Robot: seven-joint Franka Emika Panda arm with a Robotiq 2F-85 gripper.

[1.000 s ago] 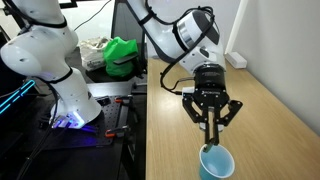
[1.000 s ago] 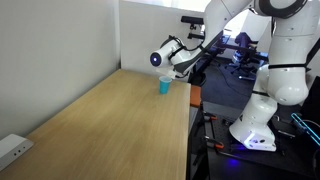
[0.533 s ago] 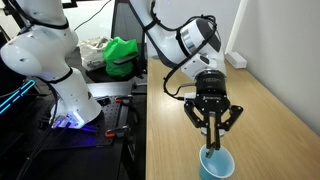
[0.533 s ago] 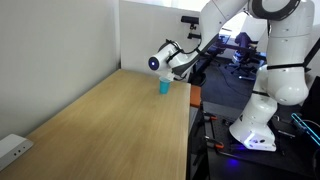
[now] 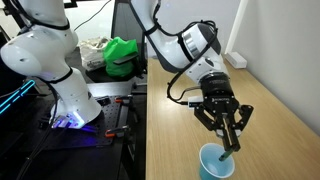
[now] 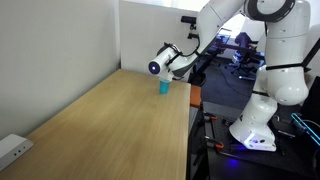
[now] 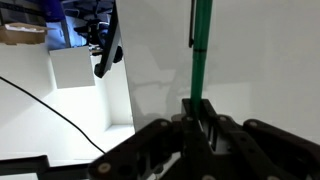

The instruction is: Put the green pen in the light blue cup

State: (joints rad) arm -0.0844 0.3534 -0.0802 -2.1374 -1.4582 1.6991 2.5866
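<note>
Green pen (image 7: 202, 50) tilted, tip apparently at rim of light blue cup (image 5: 216, 164).

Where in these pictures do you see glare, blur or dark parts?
Wrist view: the green pen stands fairly sharp against a washed-out wall; the gripper that holds it, near the lens, is dark and soft. In an exterior view the light blue cup is evenly lit; a purple glow shows far left.

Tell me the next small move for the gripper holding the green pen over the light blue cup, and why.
Probably lower the gripper a little before releasing. It is shut on the thin green pen, which hangs tilted with its lower end about at the rim of the light blue cup, so dropping now might miss.
</note>
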